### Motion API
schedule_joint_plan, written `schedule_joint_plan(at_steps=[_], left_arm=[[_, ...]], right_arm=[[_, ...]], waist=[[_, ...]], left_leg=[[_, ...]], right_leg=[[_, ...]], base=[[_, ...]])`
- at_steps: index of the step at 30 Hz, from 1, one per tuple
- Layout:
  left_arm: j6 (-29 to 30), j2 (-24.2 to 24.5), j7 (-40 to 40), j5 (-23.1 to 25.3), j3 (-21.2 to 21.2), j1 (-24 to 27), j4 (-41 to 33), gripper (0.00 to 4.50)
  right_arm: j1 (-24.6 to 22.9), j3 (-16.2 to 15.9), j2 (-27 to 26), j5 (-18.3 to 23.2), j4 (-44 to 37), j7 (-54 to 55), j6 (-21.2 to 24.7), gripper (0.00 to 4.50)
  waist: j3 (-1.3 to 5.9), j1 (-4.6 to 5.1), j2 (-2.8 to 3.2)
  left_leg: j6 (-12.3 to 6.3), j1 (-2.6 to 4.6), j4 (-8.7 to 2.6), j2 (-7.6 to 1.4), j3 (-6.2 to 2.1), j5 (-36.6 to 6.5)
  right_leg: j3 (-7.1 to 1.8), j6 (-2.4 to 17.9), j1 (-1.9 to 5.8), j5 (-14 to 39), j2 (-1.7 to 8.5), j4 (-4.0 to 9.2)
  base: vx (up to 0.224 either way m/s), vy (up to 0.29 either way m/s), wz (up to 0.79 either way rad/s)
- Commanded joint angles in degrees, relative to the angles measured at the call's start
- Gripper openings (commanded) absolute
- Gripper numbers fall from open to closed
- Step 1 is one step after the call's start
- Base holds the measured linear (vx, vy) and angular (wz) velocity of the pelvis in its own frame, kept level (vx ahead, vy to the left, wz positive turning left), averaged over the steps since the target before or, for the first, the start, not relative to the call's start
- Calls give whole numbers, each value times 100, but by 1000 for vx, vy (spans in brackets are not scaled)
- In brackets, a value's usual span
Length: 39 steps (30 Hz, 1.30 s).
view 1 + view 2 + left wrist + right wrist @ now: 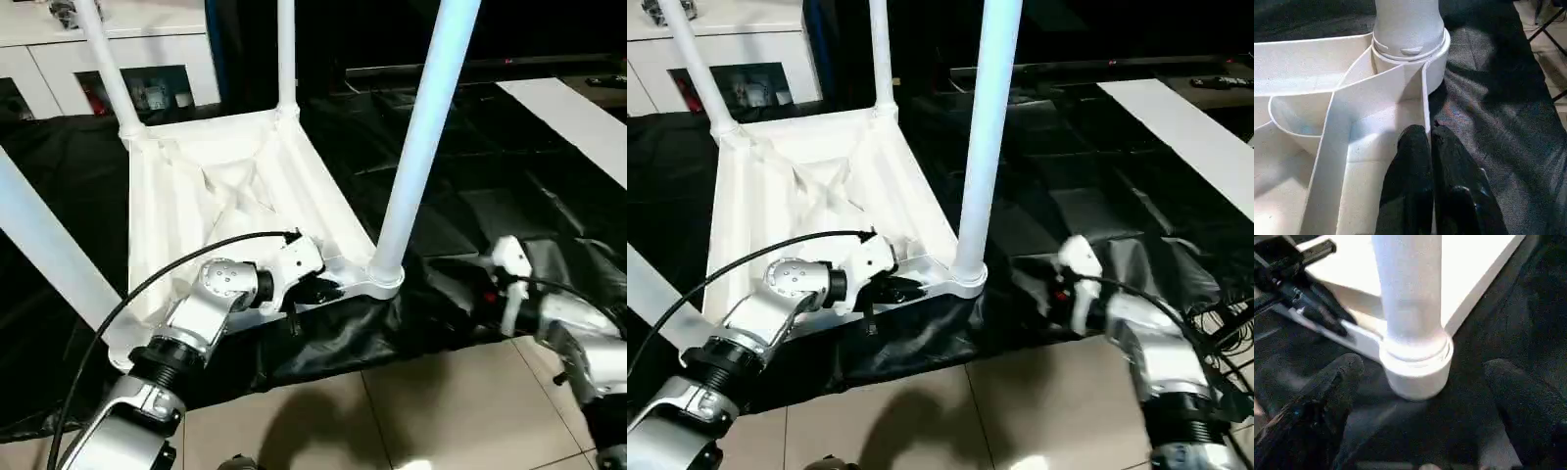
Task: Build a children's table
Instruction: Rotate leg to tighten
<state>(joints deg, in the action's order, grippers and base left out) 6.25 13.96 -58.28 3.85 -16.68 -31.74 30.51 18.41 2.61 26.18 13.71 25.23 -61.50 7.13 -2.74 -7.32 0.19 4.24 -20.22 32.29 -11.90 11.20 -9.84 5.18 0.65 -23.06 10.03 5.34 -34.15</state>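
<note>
White children's table (245,186) rim pinched by left gripper (1430,142) jaws, right gripper (1420,382) jaws spread.

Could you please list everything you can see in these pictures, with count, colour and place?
Children's table: one, white, upside down on the black sheet.
Legs: four, white, upright in the corner sockets.
Black sheet: one, under the table.
Cabinet: one, white, behind on the left.
Tiled floor: beige, nearest.
Left gripper: fingers shut on the table's rim wall by the near socket.
Right gripper: open, fingers either side of that socket, apart from it.
</note>
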Motion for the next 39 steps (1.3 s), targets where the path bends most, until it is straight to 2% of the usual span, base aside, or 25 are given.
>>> schedule_joint_plan(at_steps=[1, 2, 6, 7, 9, 10, 13, 16, 19, 21, 23, 25, 30, 31, 33, 39], left_arm=[[0, 8, -268, -84, -180, 163, 7, 0], [-5, 27, -293, -83, -187, 168, -7, 0], [-15, 88, -330, -78, -193, 185, -35, 0], [-17, 106, -338, -78, -191, 191, -42, 0], [-16, 137, -344, -73, -187, 203, -55, 0], [-12, 161, -346, -68, -184, 214, -67, 0], [-4, 181, -351, -69, -182, 223, -80, 0], [11, 194, -345, -66, -184, 227, -91, 0], [14, 223, -342, -75, -186, 224, -89, 0], [10, 251, -352, -83, -179, 214, -81, 0], [1, 268, -353, -80, -175, 206, -70, 0], [0, 280, -352, -79, -172, 201, -64, 0], [-2, 292, -343, -88, -188, 195, -48, 0], [-1, 296, -343, -91, -192, 196, -48, 0], [4, 307, -349, -99, -200, 199, -54, 0], [77, 249, -234, -86, -194, 209, -82, 0]], right_arm=[[186, -102, -56, -128, 48, 144, -171, 445], [259, -139, -95, -129, 107, 114, -173, 445], [468, -261, -179, -147, 278, 0, -176, 445], [539, -303, -200, -172, 361, -36, -187, 429], [695, -374, -248, -248, 569, -58, -247, 429], [866, -431, -304, -297, 807, -75, -292, 400], [1029, -509, -342, -357, 1056, -127, -372, 389], [1170, -589, -363, -389, 1272, -253, -405, 349], [1306, -700, -368, -442, 1498, -410, -480, 338], [1460, -755, -408, -522, 1768, -510, -620, 308], [1569, -799, -447, -556, 1931, -560, -700, 302], [1667, -855, -484, -602, 2076, -615, -780, 278], [1810, -928, -575, -659, 2317, -708, -918, 236], [1833, -935, -599, -671, 2360, -715, -942, 227], [1862, -952, -649, -682, 2431, -735, -989, 221], [1435, -867, -888, -467, 2057, -586, -747, 204]], waist=[[364, 2, -112], [366, 5, -127], [368, 4, -124], [367, -2, -119], [370, -3, -109], [374, -2, -114], [375, 4, -116], [383, 4, -110], [389, 0, -115], [386, 2, -108], [384, -2, -87], [381, 7, -96], [385, 14, -81], [381, 9, -56], [379, 17, -74], [375, 37, -84]], left_leg=[[-435, -8, -284, -136, -61, -1069], [-429, -4, -284, -139, -60, -1048], [-454, -1, -278, -143, -53, -1009], [-450, -10, -279, -145, -57, -981], [-447, -5, -275, -148, -54, -981], [-435, -7, -273, -149, -54, -961], [-420, -16, -267, -144, -53, -941], [-450, -11, -257, -146, -49, -891], [-482, -14, -250, -147, -48, -858], [-464, -20, -247, -148, -47, -908], [-441, -9, -248, -148, -49, -949], [-420, -9, -251, -149, -49, -985], [-396, -5, -252, -156, -56, -1026], [-384, -5, -252, -158, -58, -1058], [-365, -8, -256, -154, -59, -1103], [-380, -7, -264, -158, -62, -1104]], right_leg=[[-253, 955, 287, 1598, 323, 441], [-253, 982, 284, 1525, 318, 428], [-257, 1039, 290, 1435, 318, 412], [-256, 1066, 291, 1390, 320, 393], [-257, 1096, 289, 1331, 321, 390], [-257, 1115, 292, 1282, 322, 382], [-259, 1163, 306, 1245, 330, 368], [-257, 1201, 308, 1115, 320, 348], [-252, 1249, 310, 1041, 320, 333], [-252, 1254, 308, 1107, 327, 337], [-256, 1243, 307, 1173, 330, 343], [-254, 1248, 304, 1214, 323, 346], [-254, 1302, 302, 1138, 317, 327], [-255, 1308, 298, 1170, 327, 331], [-256, 1288, 304, 1200, 324, 337], [-262, 1260, 306, 1213, 317, 339]], base=[[0, 0, 0], [0, 0, 0], [0, 0, 0], [0, 0, 0], [0, 0, 0], [0, 0, 0], [0, 0, 0], [0, 0, 0], [0, 0, 0], [0, 0, 0], [0, 0, 0], [0, 0, 0], [0, 0, 0], [0, 0, 0], [0, 0, 0], [0, 0, 0]])
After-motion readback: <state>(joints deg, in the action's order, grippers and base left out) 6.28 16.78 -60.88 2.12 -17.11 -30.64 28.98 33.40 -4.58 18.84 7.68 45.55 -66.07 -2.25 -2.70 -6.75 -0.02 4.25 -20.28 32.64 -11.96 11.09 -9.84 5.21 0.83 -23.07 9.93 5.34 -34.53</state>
